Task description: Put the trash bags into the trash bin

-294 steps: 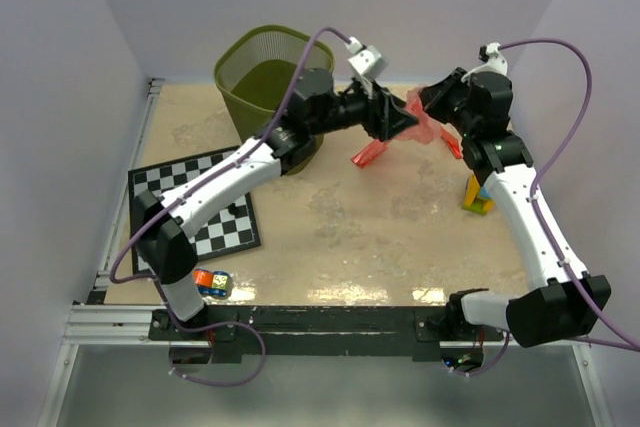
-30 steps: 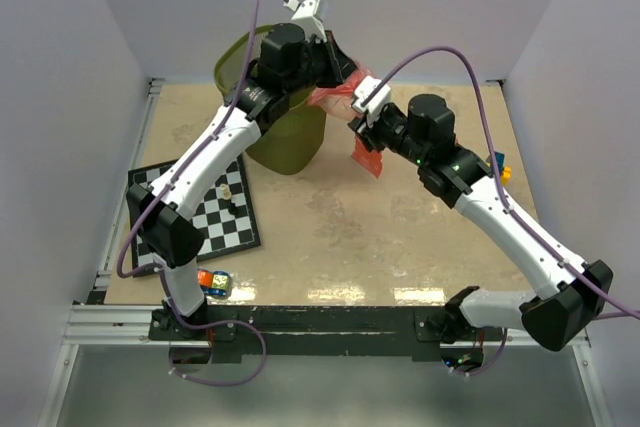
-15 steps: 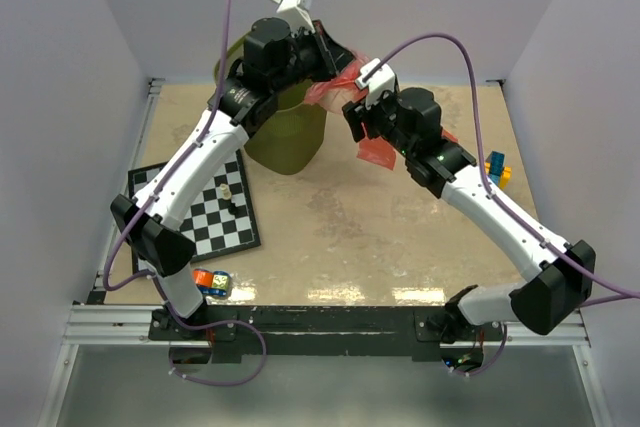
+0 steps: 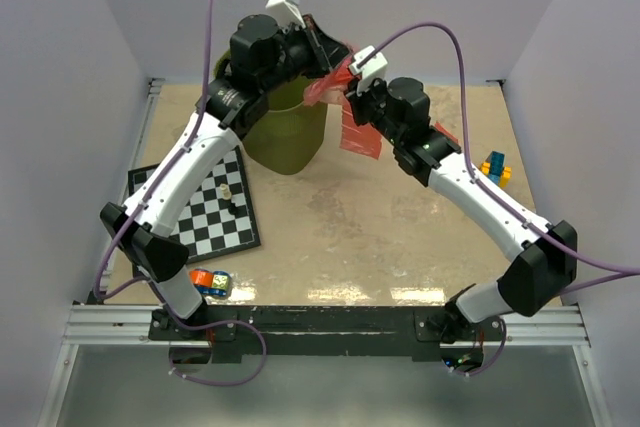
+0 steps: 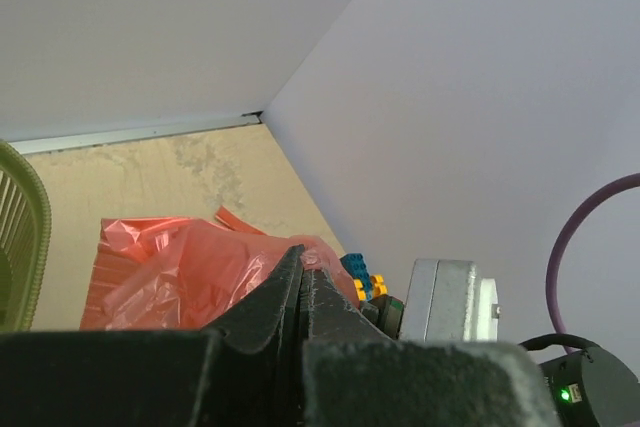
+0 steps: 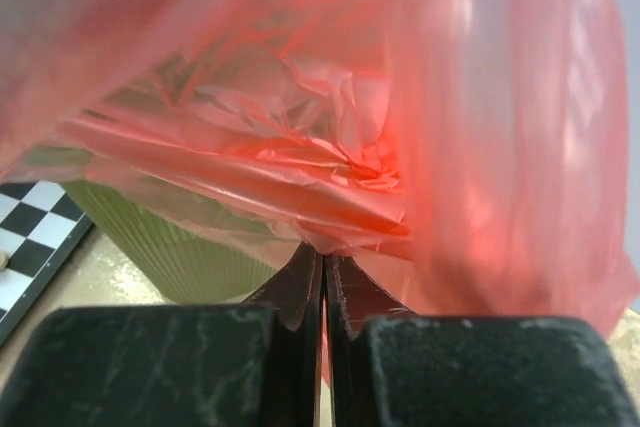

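One red-pink trash bag [image 4: 358, 135] hangs in the air just right of the olive-green mesh trash bin [image 4: 288, 142]. My left gripper [image 4: 334, 63] is shut on the bag's top edge above the bin's right rim. My right gripper [image 4: 352, 99] is shut on the same bag slightly lower and to the right. In the left wrist view the shut left gripper [image 5: 303, 259] pinches the film [image 5: 170, 277], with the bin rim [image 5: 28, 217] at the left. The right gripper [image 6: 323, 252] clamps crinkled film [image 6: 330, 147] in front of the bin wall [image 6: 170, 242]. A small flat red strip [image 4: 447, 133] lies on the table.
A checkerboard mat [image 4: 205, 209] with small pieces lies front-left of the bin. Blue and yellow toy blocks [image 4: 494, 167] sit at the right, and a small colourful block [image 4: 211, 282] near the front left. White walls close in the back and sides.
My right gripper opened, shifted left toward the bin, and shut on the bag again. My left gripper lifted the bag's top edge higher and slightly left.
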